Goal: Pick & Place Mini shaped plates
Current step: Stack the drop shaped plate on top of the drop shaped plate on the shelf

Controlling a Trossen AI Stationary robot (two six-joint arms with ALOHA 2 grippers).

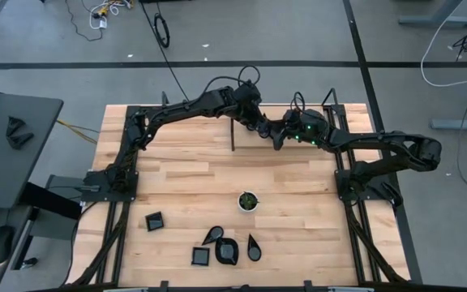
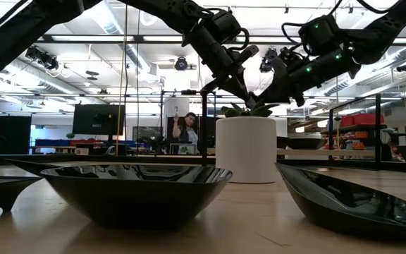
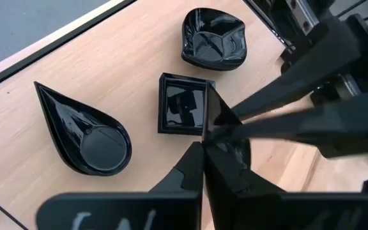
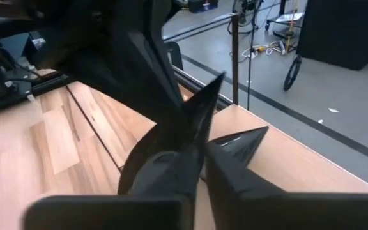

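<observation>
Mini plate held in mid-air above the back centre of the table. Left gripper jaws closed on it; right gripper jaws closed on the same plate. Five other plates are grouped near the front edge.

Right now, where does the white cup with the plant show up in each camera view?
High view: white cup right of centre, just behind the black dishes.
Low view: cup in the middle, standing behind the dishes.
Left wrist view: not in it.
Right wrist view: not in it.
Shared landmark: the wooden table, visible in all four.
</observation>
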